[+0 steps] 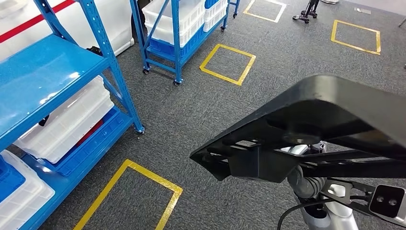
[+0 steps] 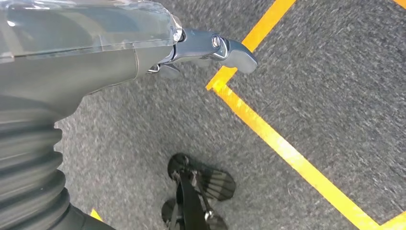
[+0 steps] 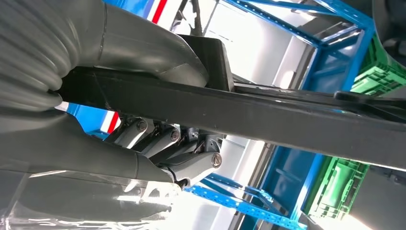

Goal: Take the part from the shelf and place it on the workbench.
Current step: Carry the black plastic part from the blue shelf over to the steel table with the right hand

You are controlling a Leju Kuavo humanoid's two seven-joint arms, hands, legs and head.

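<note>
A large black moulded plastic part (image 1: 311,129), broad and smooth on top with open ribbed framing underneath, is held up close before the head camera, well above the floor and apart from the shelving. It is gripped by the right hand (image 3: 158,143): in the right wrist view a thick grey thumb is laid over a flat black bar of the part (image 3: 268,115), and the darker jointed fingers (image 3: 191,165) are curled beneath it. The silver right arm (image 1: 335,211), with a grey ribbed cover and a black cable, is seen under the part.

The left hand (image 2: 201,50) is seen hanging over the floor, with nothing in it and its grey fingers stretched out.

The floor is covered in dark grey, coarse speckled carpet (image 1: 191,110), on which hollow squares are marked in yellow tape (image 1: 131,194).

To the left, a blue perforated steel shelf rack (image 1: 52,72) is seen, with a glossy shelf surface; white ribbed plastic bins (image 1: 67,124) and blue crates (image 1: 95,143) are stowed on its lower tiers. Farther off, a 2nd blue rack on castors (image 1: 170,33) is stacked with white bins. Green latticed crates (image 3: 354,182) are seen in the right wrist view.
</note>
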